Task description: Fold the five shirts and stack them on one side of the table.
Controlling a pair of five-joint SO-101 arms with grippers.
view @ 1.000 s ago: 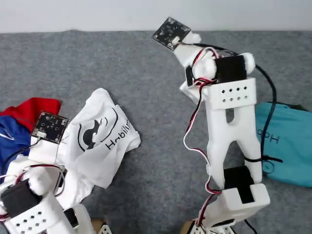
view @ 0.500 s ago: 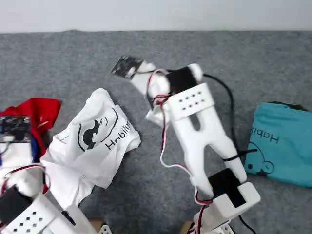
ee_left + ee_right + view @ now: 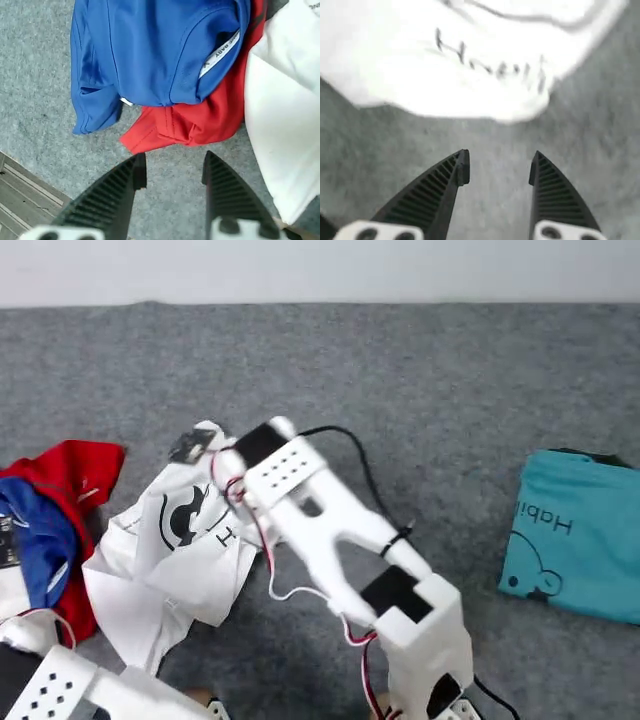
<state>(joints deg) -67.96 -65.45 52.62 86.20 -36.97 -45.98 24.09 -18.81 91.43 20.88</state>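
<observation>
The right pincer (image 3: 499, 172) hangs released, its ribbed black fingers (image 3: 447, 192) apart over the felted grey counter (image 3: 490, 135) beside the crumpled white shirt (image 3: 485, 55). The left pincer (image 3: 172, 172), also released, hovers near the smooth blue shirt (image 3: 150, 45), which is bunched on the red shirt (image 3: 210, 120). A folded teal shirt (image 3: 575, 540) lies well apart.

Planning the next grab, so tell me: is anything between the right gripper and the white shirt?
Nothing visible. The right gripper hangs open just short of the white shirt, with only bare grey table surface between them.
</observation>
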